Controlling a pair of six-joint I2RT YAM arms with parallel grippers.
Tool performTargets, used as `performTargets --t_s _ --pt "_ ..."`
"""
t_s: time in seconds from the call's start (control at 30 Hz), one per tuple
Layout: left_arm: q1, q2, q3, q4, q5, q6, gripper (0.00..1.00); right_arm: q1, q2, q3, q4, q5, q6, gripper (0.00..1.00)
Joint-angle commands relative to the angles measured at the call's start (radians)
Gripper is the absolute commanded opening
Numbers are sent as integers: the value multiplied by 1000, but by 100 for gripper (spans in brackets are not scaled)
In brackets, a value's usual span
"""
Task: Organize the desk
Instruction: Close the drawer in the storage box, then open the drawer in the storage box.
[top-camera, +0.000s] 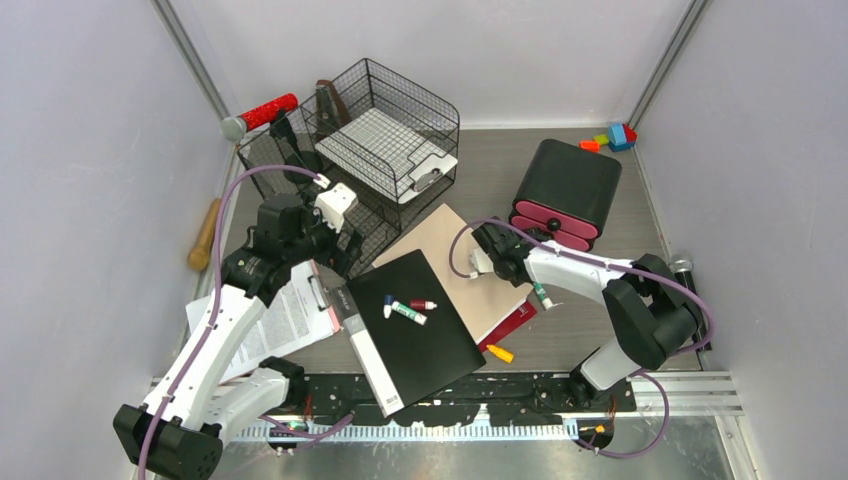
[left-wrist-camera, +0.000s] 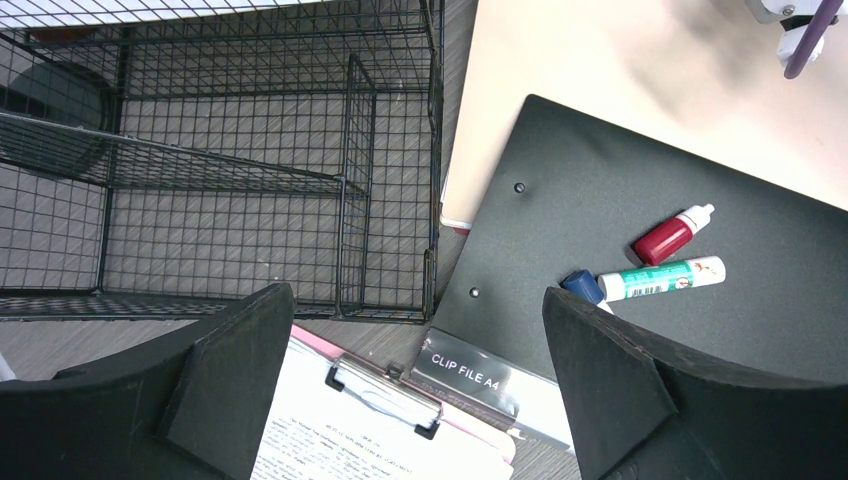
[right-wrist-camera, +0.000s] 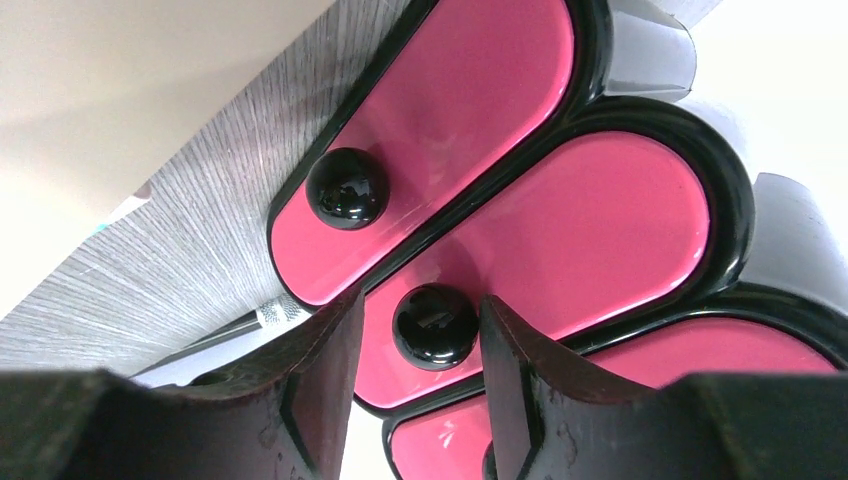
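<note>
Your right gripper (right-wrist-camera: 420, 300) stands partly open around the middle knob (right-wrist-camera: 433, 325) of the pink-fronted drawer unit (top-camera: 565, 190), at the upper right of the desk (top-camera: 560, 345). One pad seems not yet touching. The glossy round knob can slip out, or the whole unit may slide when you pull. Your left gripper (left-wrist-camera: 415, 295) hangs wide open and empty above the clipboard (left-wrist-camera: 370, 420).

Right tool (top-camera: 505, 238) at drawer unit (top-camera: 565, 190)

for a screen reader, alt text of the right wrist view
The right gripper straddles the black knob of the middle pink drawer front, jaws open. Another knobbed pink front sits above; grey desk and a tan board lie left.
</note>
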Motion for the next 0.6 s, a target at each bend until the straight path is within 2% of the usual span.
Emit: performTargets --t_s 0.0,0.57 --pt "0 -11 -3 32 19 16 99 -7 -12 -12 45 71 -100 52" --pt "0 -13 -5 32 18 16 99 5 -93 -116 132 125 -285 54"
